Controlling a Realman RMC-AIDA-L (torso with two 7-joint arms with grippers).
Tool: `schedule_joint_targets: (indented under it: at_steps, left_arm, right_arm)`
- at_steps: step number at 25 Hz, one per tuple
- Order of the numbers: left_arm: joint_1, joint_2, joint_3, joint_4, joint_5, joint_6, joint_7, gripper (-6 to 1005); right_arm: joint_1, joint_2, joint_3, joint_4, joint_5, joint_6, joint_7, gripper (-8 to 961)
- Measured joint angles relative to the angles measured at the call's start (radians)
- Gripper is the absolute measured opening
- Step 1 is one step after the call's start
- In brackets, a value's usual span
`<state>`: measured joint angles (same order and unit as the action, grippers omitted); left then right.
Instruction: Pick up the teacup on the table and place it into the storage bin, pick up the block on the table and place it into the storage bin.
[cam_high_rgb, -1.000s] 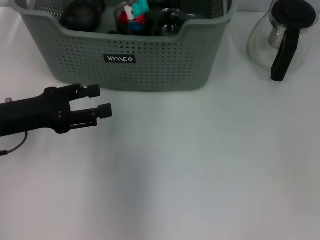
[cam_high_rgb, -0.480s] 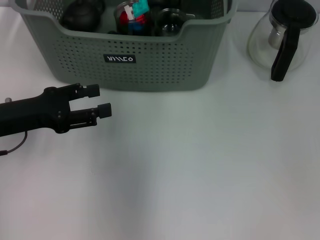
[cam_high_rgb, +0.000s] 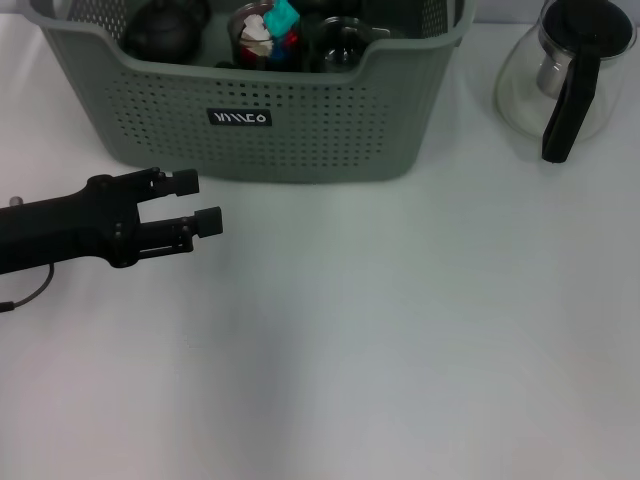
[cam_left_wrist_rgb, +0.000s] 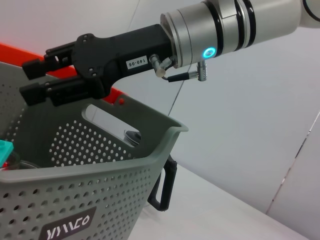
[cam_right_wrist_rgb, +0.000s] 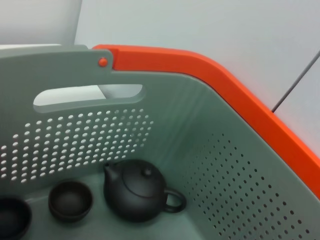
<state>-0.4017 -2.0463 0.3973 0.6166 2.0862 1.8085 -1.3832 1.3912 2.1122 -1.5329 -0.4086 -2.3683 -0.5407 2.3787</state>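
Head view: storage bin (cam_high_rgb: 300, 120) at the desk's (cam_high_rgb: 400, 330) far edge, holding a dark teapot (cam_high_rgb: 160, 30), cups and a teal block (cam_high_rgb: 282, 14); left pincer (cam_high_rgb: 197, 202) spread, empty, just before it.
Left wrist view: right pincer (cam_left_wrist_rgb: 31, 80) spread above the bin.
Right wrist view: teapot and teacup (cam_right_wrist_rgb: 70, 201) on the bin floor.

From the head we look down on the table (cam_high_rgb: 400, 330), the bin (cam_high_rgb: 300, 140) at the far edge. Our left wrist camera faces the bin's labelled near wall from close by; our right looks down inside it.
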Motion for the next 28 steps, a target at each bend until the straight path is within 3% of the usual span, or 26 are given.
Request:
schedule_joint_targets:
  at_steps: [5,7,10,13,17,20,23,25,26,28]
  left_arm:
    - [0.002,0.0,0.0,0.0,0.0,0.0,0.0,779]
    - [0.004,0.0,-0.002,0.0,0.0,0.0,0.0,779]
    - [0.006,0.0,-0.017,0.0,0.0,0.002,-0.001,779]
    - [0.009,0.0,-0.036,0.0,0.0,0.002,-0.001,779]
    - [0.011,0.0,-0.06,0.0,0.0,-0.006,0.0,780]
    - [0.008,0.004,-0.091,0.001,0.0,-0.002,0.004,780]
    - [0.007,0.019,-0.1,0.003,0.002,0.024,0.044,779]
    - [0.007,0.026,-0.096,0.003,0.006,0.037,0.061,779]
    - [0.009,0.046,-0.084,0.006,0.023,0.073,0.08,779]
    - [0.01,0.059,-0.075,0.013,0.037,0.094,0.081,780]
  right_arm:
    - [-0.017,-0.001,0.006,-0.026,0.003,0.011,0.006,550]
    - [-0.067,-0.003,0.017,-0.111,0.015,-0.004,0.008,592]
    - [-0.216,-0.009,0.034,-0.345,0.088,-0.066,-0.01,633]
    - [-0.429,-0.013,0.051,-0.597,0.261,-0.128,-0.121,630]
    - [-0.722,-0.016,0.099,-0.803,0.667,-0.265,-0.45,633]
    - [-0.846,-0.023,0.21,-0.776,0.942,-0.535,-0.683,636]
    - [-0.882,-0.035,0.351,-0.612,1.056,-0.873,-0.831,620]
    - [-0.886,-0.048,0.414,-0.507,1.038,-1.073,-0.907,619]
    - [-0.891,-0.055,0.432,-0.474,1.002,-1.143,-0.936,619]
    - [-0.911,-0.055,0.445,-0.446,0.891,-1.22,-0.967,618]
